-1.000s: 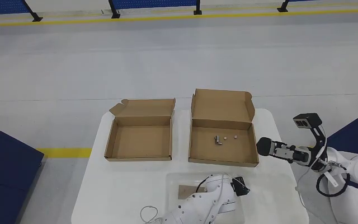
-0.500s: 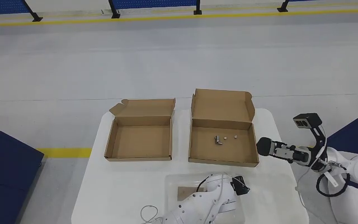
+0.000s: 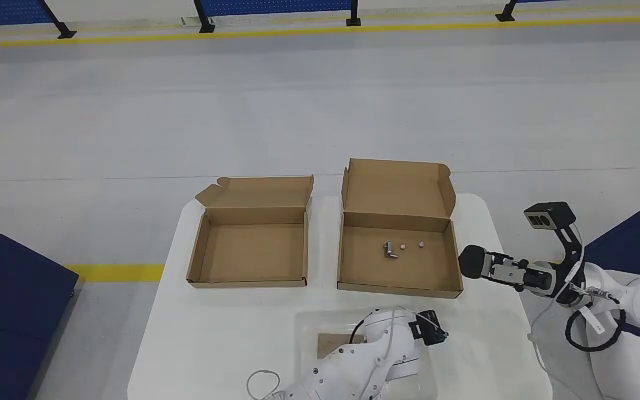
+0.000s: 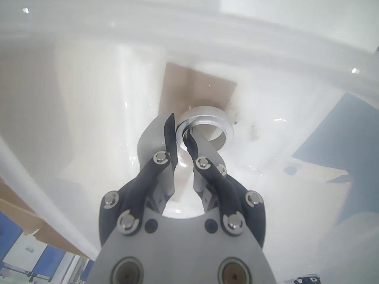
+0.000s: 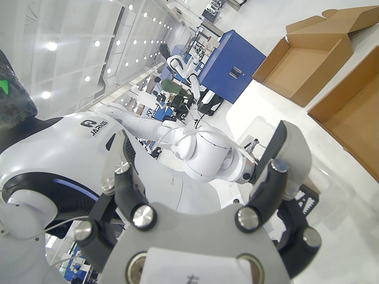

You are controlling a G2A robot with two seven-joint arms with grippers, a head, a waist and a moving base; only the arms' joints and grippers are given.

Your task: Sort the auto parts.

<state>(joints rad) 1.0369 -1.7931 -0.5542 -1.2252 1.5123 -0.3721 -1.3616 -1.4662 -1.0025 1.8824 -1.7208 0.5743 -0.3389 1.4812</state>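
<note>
- Pinches, with the left tool [image 4: 179,124], the wall of a metal ring [image 4: 207,111]: one dark ribbed finger sits inside the hole, the other presses on the outer face, and the jaws are nearly closed on it.
- Shows the ring as silver, smooth and shiny. Round, with a thick wall and a stepped rim, and tilted.
- Sets the ring over a flat brown cardboard piece [image 4: 195,87], matte and square-cornered. Cannot tell whether the two touch.
- Holds ring and cardboard piece inside a clear plastic bin [image 3: 310,322], glossy, with rounded walls and a rolled lip, at the near edge of the smooth white tabletop [image 3: 220,330].
- Spreads the right tool [image 5: 204,149] wide, with nothing between its black, flat-faced fingers. Hovers at the tabletop's right edge, near the front right corner of the right box.
- Lines up two open cardboard boxes side by side beyond the bin. Both shallow, matte brown and rectangular, with lids folded up at the back: the left box [image 3: 250,252] and the right box [image 3: 380,272], close together but apart.
- Carries three small parts in the right box, towards its back wall: a grey metal bracket [image 3: 390,250] bent into an L, and two tiny pale pieces [image 3: 403,243] just beside it, too small to tell their shape.
</note>
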